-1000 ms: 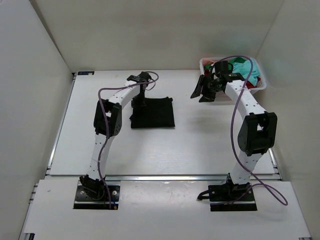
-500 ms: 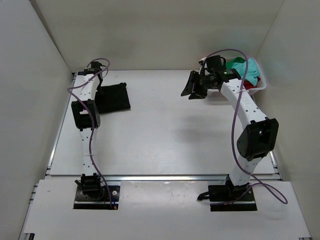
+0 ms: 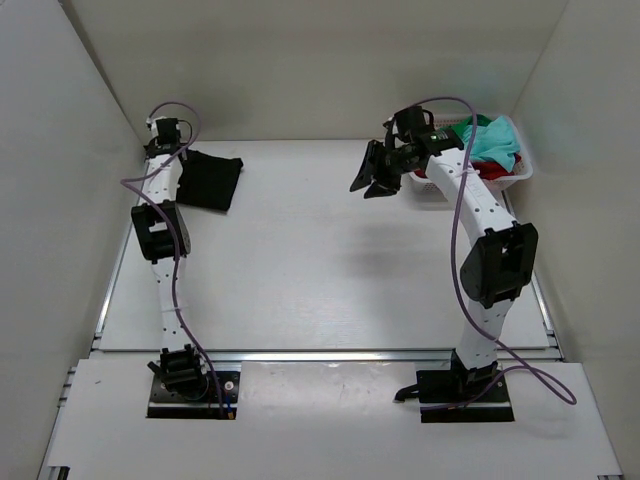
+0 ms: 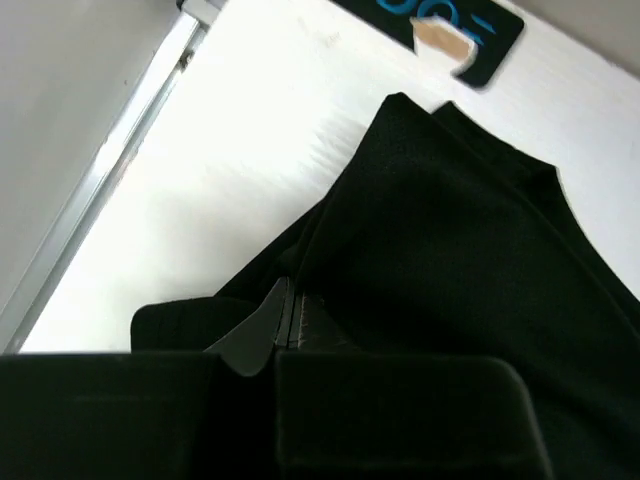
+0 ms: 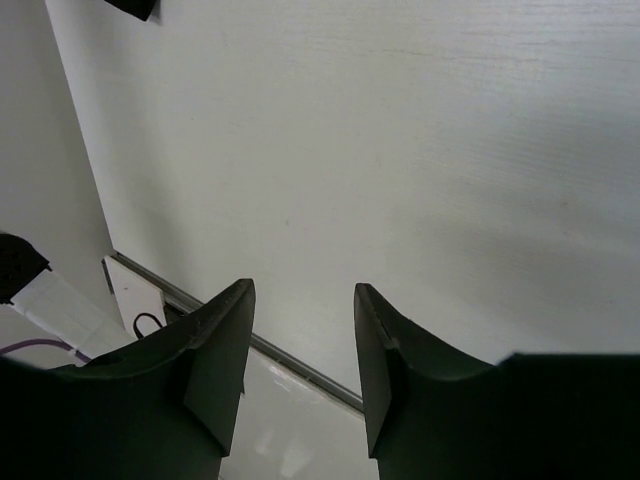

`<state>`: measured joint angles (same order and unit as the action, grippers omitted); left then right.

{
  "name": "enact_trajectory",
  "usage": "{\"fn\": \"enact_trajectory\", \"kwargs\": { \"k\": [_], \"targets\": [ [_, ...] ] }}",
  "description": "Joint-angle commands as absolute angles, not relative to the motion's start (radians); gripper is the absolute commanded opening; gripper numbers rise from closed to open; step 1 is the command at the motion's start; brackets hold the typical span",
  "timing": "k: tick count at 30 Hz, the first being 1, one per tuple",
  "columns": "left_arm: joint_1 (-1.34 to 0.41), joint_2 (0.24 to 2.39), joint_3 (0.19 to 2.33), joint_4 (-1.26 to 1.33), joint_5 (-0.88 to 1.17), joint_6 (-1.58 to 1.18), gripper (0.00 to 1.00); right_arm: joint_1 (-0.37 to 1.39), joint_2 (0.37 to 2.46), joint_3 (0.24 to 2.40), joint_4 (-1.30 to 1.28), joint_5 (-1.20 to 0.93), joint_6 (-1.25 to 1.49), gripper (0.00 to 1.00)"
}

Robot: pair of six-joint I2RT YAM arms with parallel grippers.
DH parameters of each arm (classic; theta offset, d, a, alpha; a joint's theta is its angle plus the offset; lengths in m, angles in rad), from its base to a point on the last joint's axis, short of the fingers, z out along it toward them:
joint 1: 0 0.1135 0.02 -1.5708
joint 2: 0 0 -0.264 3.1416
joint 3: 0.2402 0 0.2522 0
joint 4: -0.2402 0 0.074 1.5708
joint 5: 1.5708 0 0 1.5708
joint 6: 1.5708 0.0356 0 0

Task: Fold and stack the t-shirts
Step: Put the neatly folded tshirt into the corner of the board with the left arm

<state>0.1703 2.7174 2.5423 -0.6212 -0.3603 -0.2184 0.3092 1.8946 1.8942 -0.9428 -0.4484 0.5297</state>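
Left end effector pinches the folded black shirt at the tabletop's far-left corner. Right end effector hangs partly open and empty near the basket of shirts, far-right corner. Risk: pulling the pinched edge could unravel the fold.

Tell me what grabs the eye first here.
The folded black t-shirt lies at the far left corner of the table, its edge pinched in the left tool. The right tool hangs open over bare tabletop, near the far-right basket, where a teal shirt tops the heap.
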Motion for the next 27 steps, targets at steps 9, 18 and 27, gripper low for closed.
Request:
{"fn": "enact_trajectory", "kwargs": {
  "k": [9, 18, 27],
  "targets": [
    [0.330, 2.750, 2.566, -0.423, -0.158, -0.443, 0.00, 0.350, 1.967, 2.072, -1.009, -0.492, 0.574, 0.40],
    [0.354, 2.819, 2.595, -0.253, 0.086, -0.522, 0.05, 0.364, 1.967, 2.049, -1.006, -0.508, 0.561, 0.38],
    [0.295, 2.732, 2.626, -0.374, 0.121, -0.495, 0.87, 0.376, 1.907, 1.951, -0.937, -0.535, 0.574, 0.36]
  ]
}}
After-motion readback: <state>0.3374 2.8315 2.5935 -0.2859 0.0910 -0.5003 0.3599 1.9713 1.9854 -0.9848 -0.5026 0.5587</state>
